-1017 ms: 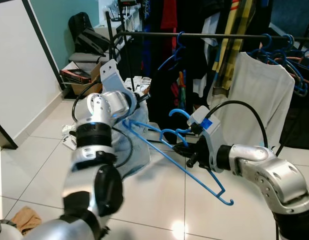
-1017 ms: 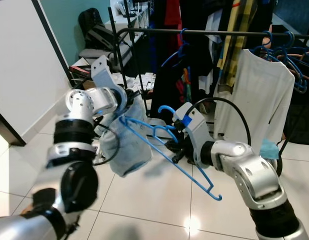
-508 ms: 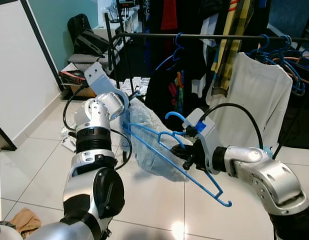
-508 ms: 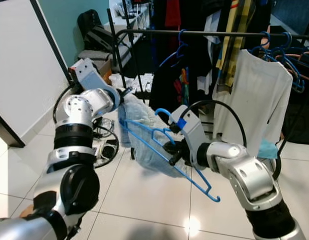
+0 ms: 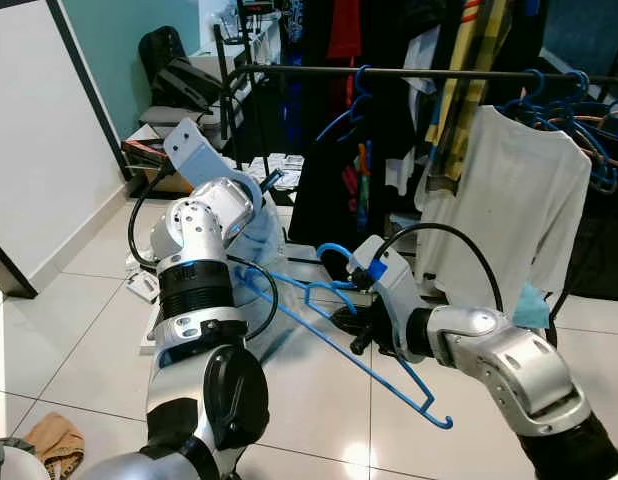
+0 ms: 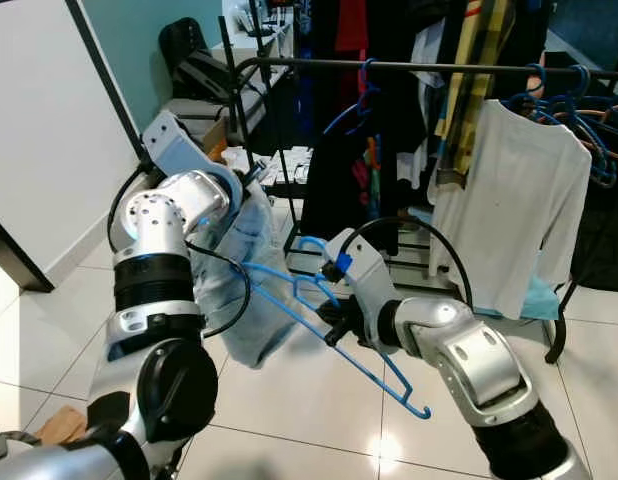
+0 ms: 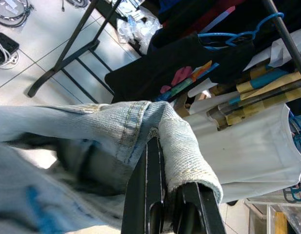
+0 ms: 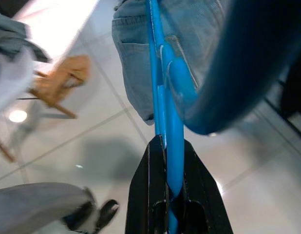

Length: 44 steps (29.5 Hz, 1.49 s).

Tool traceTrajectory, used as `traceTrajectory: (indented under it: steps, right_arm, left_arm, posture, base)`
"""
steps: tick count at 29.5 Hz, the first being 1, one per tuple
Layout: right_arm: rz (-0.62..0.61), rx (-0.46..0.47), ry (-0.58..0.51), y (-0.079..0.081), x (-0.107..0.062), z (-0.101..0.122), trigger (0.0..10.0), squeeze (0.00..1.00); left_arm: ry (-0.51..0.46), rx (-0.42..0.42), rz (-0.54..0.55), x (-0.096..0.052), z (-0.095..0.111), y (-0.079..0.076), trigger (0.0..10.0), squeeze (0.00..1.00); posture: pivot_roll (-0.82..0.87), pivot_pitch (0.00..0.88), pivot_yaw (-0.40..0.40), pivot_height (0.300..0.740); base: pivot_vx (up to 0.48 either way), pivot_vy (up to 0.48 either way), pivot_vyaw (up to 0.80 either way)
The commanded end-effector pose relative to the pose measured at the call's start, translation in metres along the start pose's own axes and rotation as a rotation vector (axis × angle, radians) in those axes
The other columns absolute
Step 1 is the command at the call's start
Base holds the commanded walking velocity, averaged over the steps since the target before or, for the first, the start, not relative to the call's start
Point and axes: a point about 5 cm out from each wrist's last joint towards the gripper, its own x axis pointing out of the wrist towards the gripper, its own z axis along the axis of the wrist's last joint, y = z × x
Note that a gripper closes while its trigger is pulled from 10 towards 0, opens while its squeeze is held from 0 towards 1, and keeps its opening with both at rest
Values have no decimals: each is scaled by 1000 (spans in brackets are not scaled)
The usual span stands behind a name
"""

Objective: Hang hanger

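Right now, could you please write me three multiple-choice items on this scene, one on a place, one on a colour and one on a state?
1. Where does the white long-sleeved shirt hang?
A. on the black metal clothes rail
B. on the floor
C. on a chair

2. What colour is the plastic hanger in the right end effector?
A. red
B. blue
C. white

3. What is the left end effector doing?
A. hanging open
B. gripping a cable
C. clamping the light-blue denim garment

Answers: 1 A, the shirt hangs from the rail beside other hangers. 2 B, the right wrist view shows a blue bar between the fingers. 3 C, the left wrist view shows denim folded over the closed fingers.
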Motion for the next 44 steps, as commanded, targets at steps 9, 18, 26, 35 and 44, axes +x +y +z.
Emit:
traceTrajectory:
  steps: [9,18,26,35,44]
  right_arm:
    - [-176,-28,15,-27,-8,0,10000,0]
    - [-263,-43,30,-42,-29,0,10000,0]
    - [-300,-48,43,-51,-36,-3,10000,0]
    - [-339,-62,50,-60,-43,-3,10000,0]
    - [-305,-74,27,-54,-39,3,10000,0]
  left_arm:
    - [-72,3,-2,0,11,-3,10000,0]
    - [-247,223,47,0,35,12,10000,0]
    - [-286,381,16,0,37,10,10000,0]
    - [-266,1178,-130,4,6,5,10000,0]
    - [-152,2032,-193,19,-17,57,10000,0]
  posture:
    - [-54,0,83,740]
    - [-74,0,86,740]
    - [-72,0,83,740]
    - [-69,0,82,740]
    - [-66,0,84,740]
  base:
    - [0,0,0]
    - [0,0,0]
    - [0,0,0]
    - [0,0,0]
    - [0,0,0]
